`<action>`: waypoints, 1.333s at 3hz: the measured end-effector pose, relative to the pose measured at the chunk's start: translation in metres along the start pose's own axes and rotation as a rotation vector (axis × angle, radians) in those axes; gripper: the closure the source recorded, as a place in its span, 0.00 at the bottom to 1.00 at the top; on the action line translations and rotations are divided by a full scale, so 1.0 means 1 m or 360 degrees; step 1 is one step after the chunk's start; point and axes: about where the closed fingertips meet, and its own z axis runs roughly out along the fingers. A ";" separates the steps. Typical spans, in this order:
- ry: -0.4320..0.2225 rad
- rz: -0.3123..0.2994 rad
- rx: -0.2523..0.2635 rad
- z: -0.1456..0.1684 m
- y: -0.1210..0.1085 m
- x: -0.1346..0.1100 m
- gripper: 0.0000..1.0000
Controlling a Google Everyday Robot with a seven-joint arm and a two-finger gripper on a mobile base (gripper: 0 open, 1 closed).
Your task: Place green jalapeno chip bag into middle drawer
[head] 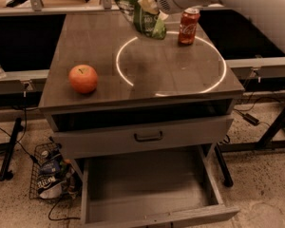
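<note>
We hold the gripper point(151, 4) clamped on the green jalapeno chip bag point(148, 22), which hangs over the cabinet top's far edge beside the red soda can point(188, 26). Swinging toward the open middle drawer point(156, 216) could topple that can, or the crinkly bag might slip.

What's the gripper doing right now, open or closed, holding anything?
Gripper: closed on the green jalapeno chip bag, holding it above the tabletop's back edge, beside the soda can.
</note>
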 end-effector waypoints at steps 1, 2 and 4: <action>0.0058 0.0093 0.0074 -0.054 0.009 0.020 1.00; 0.0160 0.0176 0.0227 -0.114 0.014 0.048 1.00; 0.0214 0.0219 0.0255 -0.130 0.024 0.062 1.00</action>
